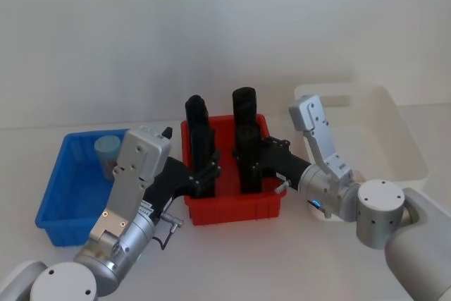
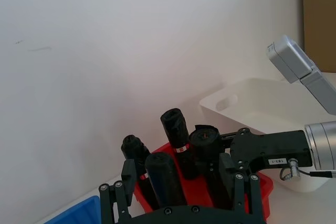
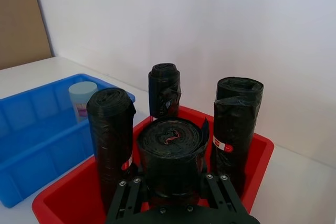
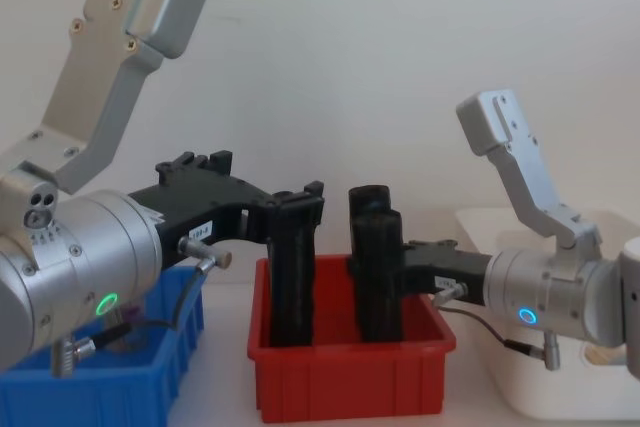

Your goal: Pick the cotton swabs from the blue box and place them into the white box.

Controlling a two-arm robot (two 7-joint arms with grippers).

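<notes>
Only one tub of cotton swabs (image 1: 108, 150) – clear, pale blue-grey lid – stands in the blue box (image 1: 58, 199), left of frame; the white box (image 1: 409, 147) sits at right. Between them, the red bin (image 1: 232, 206) holds four upright black rolls (image 1: 244, 107). Left gripper (image 1: 206, 173) is open beside one roll – right gripper (image 1: 251, 164) clenches another

The head camera looks down and forward over the white tabletop (image 1: 106, 47), taking in the low bright blue plastic bin (image 1: 56, 195), the red plastic bin (image 1: 232, 206) and the large white plastic tub (image 1: 405, 139). The chest camera sits low, facing the red bin (image 4: 350, 382) side-on. Each wrist camera rides close behind its own claw, both sharing the tall black upright rolls (image 3: 110, 129).
</notes>
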